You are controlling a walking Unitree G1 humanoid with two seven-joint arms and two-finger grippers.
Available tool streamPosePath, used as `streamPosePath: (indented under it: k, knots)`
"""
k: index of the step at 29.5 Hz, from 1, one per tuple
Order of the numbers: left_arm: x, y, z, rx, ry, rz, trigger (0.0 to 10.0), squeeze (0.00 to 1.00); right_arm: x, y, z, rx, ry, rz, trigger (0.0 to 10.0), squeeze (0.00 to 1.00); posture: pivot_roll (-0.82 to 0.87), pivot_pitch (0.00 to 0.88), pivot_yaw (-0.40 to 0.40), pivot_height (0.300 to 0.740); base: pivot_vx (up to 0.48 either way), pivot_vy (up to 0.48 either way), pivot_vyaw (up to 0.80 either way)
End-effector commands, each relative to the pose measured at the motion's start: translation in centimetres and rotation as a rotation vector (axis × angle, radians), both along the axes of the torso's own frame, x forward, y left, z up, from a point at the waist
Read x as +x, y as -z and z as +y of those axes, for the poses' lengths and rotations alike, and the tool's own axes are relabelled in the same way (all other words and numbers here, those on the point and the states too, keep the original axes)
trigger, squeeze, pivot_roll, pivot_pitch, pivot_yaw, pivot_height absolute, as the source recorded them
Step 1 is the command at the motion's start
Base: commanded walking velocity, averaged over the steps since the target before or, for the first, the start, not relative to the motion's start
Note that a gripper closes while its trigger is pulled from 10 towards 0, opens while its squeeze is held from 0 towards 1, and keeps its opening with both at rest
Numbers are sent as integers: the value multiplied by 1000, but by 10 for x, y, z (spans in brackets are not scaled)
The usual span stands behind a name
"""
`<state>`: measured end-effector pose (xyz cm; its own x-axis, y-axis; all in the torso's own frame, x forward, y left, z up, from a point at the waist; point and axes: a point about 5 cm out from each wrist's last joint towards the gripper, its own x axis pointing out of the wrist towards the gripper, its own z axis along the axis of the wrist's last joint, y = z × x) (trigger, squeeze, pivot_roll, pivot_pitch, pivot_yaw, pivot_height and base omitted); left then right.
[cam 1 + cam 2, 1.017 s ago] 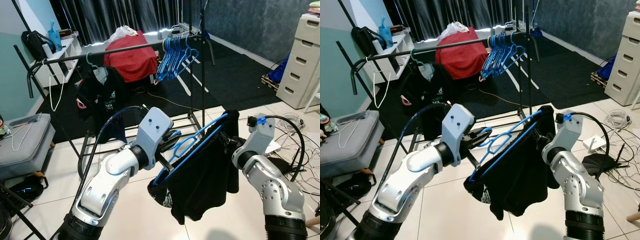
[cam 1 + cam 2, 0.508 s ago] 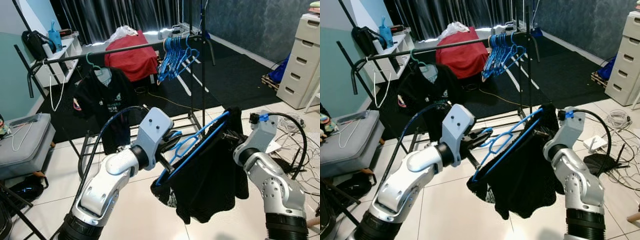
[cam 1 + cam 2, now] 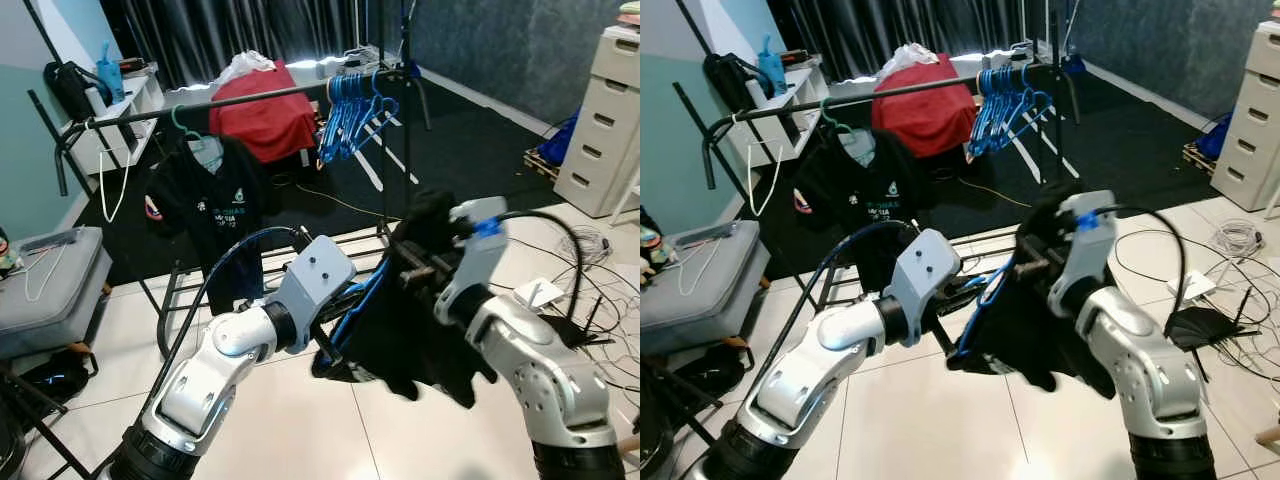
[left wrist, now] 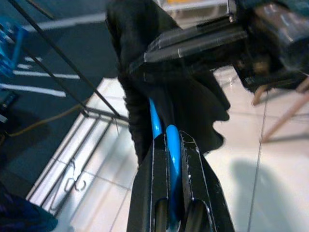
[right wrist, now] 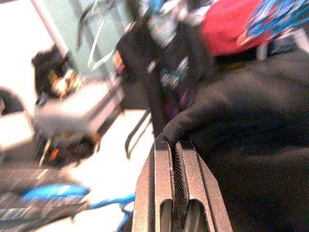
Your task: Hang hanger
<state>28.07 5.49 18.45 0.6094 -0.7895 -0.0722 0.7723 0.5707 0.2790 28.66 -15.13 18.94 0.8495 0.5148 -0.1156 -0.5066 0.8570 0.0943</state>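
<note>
A blue plastic hanger [image 4: 156, 120] carries a black garment [image 3: 405, 335] that hangs bunched at mid-height in front of me. My left gripper [image 3: 343, 302] is shut on the hanger's blue bar, just left of the cloth. My right gripper [image 3: 412, 263] has reached across to the garment's top, and its fingers [image 5: 164, 164] are shut on a fold of the black cloth. Most of the hanger is hidden under the garment. Beyond stands the clothes rail [image 3: 250, 96], with a bunch of empty blue hangers [image 3: 350, 115] and a black printed shirt [image 3: 205, 195] on it.
A red cloth heap [image 3: 262, 120] lies behind the rail. A grey seat [image 3: 45, 290] stands at my left, white drawers [image 3: 600, 120] at the right. Cables [image 3: 590, 250] and a dark box lie on the tiles at right. The rack's lower bars [image 3: 200, 275] cross the floor ahead.
My right arm has swung left and up toward the left gripper, pulling the garment's top with it. The cloth is now bunched over the hanger, which shows far less.
</note>
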Motion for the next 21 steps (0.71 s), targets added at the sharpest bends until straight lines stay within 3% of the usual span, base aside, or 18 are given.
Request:
streamPosePath:
  k: [1,4,7,13,16,17,19,21]
  knots:
    - [1,4,4,41,12,17,10000,0,-9,5,11,-51,-81,35,0,0,-186,0,134,740,0,0,0]
    - [1,6,5,44,14,26,10000,0,-11,8,11,-59,-87,53,0,0,-186,0,134,740,0,0,0]
    - [-3,10,3,52,40,51,10000,0,-27,24,21,-92,-193,143,0,0,-187,0,132,740,0,0,0]
    - [-4,12,4,63,57,53,10000,0,-41,30,22,-112,-270,182,0,0,-187,0,131,740,0,0,0]
    - [-4,14,8,79,67,52,10000,0,-53,16,27,-48,-373,126,0,0,-193,0,135,740,0,0,0]
    - [-4,14,9,85,71,52,10000,0,-59,2,33,21,-439,65,0,0,-193,0,135,740,0,0,0]
    - [-4,14,9,85,71,52,10000,0,-59,2,33,21,-439,65,0,0,-193,0,135,740,0,0,0]
    - [-3,15,8,88,78,53,10000,0,-75,-18,49,118,-601,-11,0,0,-198,0,138,740,0,0,0]
